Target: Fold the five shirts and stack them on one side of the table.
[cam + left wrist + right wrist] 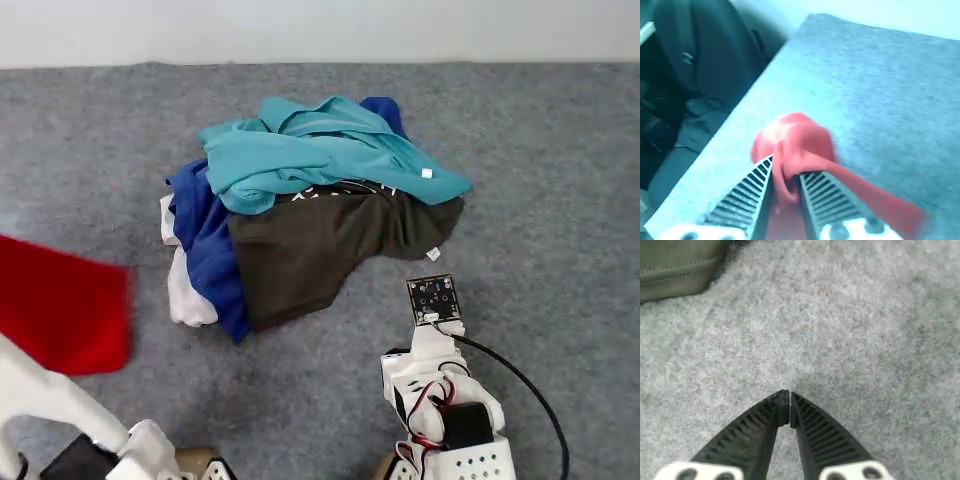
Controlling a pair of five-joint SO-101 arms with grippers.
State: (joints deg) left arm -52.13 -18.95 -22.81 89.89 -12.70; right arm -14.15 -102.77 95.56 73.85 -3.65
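The left gripper (786,169) is closed on a bunched fold of the red shirt (795,140). Its jaws are parted only by the thickness of the cloth, and the rest of the garment runs back alongside it. The edge of the table (880,90) lies just ahead of that gripper and to one side, with a dark chair (700,55) beyond it. The right gripper (790,396) is held closed and empty, tips touching, low over bare grey felt, and a hem of the dark shirt (675,265) lies ahead of it. Farther ahead, the remaining four are heaped together. The dark shirt is nearest, the blue shirt (205,235) and the white shirt (185,295) are tucked beneath it on the left arm's side, and the teal shirt (320,150) is draped over the top at the far side. Two risks are judged likely. Held by one crumpled pinch so near the edge, the red shirt could slide off the table when released, or be laid down creased rather than flat. Because the heap is interleaved, neighbours could also be dragged along when one shirt is pulled.
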